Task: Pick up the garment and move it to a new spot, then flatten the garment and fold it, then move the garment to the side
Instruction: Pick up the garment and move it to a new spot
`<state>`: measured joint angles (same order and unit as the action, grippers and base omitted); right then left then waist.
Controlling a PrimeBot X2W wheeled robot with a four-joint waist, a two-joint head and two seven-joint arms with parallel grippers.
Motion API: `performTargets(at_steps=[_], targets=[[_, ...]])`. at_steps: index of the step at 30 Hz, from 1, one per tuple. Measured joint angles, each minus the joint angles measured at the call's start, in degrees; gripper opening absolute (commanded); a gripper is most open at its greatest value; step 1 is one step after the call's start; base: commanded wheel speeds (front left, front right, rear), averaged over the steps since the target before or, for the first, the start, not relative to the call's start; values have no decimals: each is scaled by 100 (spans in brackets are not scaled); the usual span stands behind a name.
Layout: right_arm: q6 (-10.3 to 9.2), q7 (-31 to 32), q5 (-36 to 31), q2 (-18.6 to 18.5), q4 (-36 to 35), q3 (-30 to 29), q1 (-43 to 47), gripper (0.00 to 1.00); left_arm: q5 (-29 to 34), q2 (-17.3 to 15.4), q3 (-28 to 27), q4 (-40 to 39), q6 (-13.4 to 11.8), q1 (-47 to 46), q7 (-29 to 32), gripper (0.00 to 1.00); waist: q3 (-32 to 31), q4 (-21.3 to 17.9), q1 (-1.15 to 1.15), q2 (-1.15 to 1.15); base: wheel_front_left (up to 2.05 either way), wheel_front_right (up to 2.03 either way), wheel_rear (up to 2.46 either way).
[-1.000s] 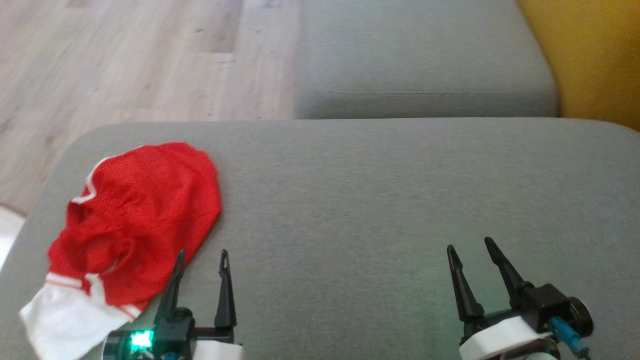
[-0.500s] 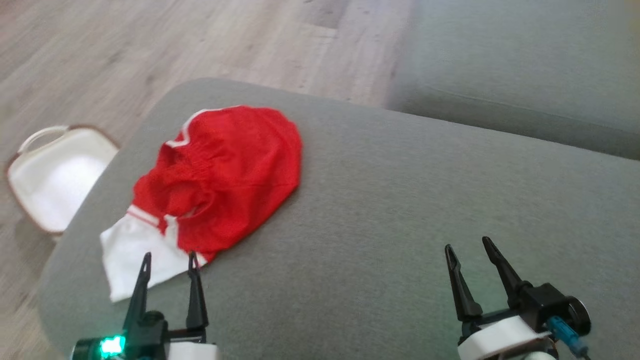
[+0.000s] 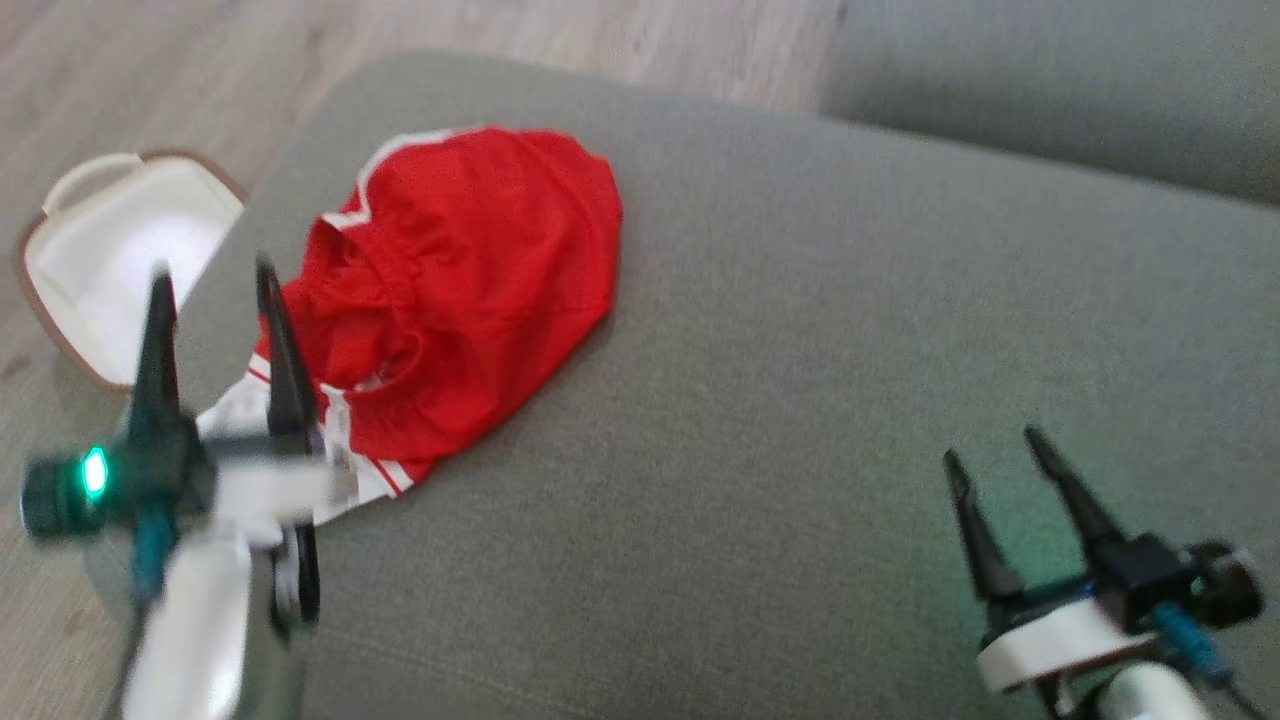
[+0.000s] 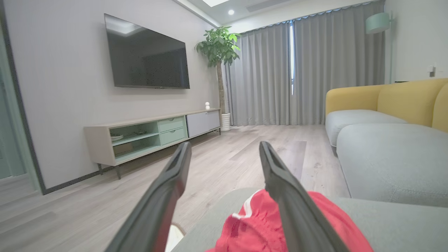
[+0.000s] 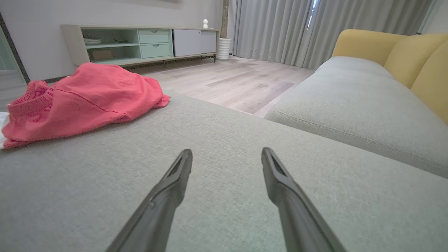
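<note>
Plainly, the red mesh garment with white trim and a white hem (image 3: 470, 290) lies bunched in a loose heap on the left part of the broad grey fabric sofa cushion (image 3: 800, 380). It sits close to the cushion's edge, neither spread nor folded. Over its near, white end hangs the left claw (image 3: 212, 275), jaws wide apart and holding nothing. The head view blurs this claw, so it seems to be above the cloth rather than touching it; the left wrist view shows red fabric beneath one finger. The right claw (image 3: 990, 447) hovers low over bare cushion, well apart from the garment, equally wide and empty. Beyond the cushion's edge a white basket with a brown rim (image 3: 110, 260) stands on the pale wood floor (image 3: 150, 60). The first step, the pick-up, looks to be in hand. Next the left claw needs to drop onto a raised fold, close on it, and carry it towards the open middle of the cushion.
</note>
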<state>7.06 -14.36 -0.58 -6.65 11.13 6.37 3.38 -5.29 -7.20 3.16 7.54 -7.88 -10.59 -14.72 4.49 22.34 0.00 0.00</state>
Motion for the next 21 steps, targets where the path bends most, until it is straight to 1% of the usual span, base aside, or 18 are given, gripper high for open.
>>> performTargets(at_steps=[2,7,10,14,19,21], targets=[[0,0,0,-231,-112,-10,-136,100,-193,7,-14,419,203,-686,14,100,248,-26,1,0,0,0,0],[0,0,0,-723,-356,12,-551,100,-570,12,-87,1830,498,-2478,754,100,905,-91,2,0,0,0,0],[0,-1,0,-883,-513,-21,-646,100,-761,26,-155,2770,539,-3236,1392,100,1263,-140,2,0,0,0,0],[0,-1,7,-985,-656,-48,-665,100,-1058,32,-350,3856,526,-3799,2081,100,1623,-245,1,0,0,0,0],[1,-1,7,-1068,-739,-115,-669,100,-1315,38,-523,4810,486,-4189,2639,100,1893,-446,1,0,0,0,0],[1,-1,7,-1071,-743,-137,-670,100,-1389,32,-555,5058,497,-4257,2725,100,1955,-523,0,0,0,0,0]])
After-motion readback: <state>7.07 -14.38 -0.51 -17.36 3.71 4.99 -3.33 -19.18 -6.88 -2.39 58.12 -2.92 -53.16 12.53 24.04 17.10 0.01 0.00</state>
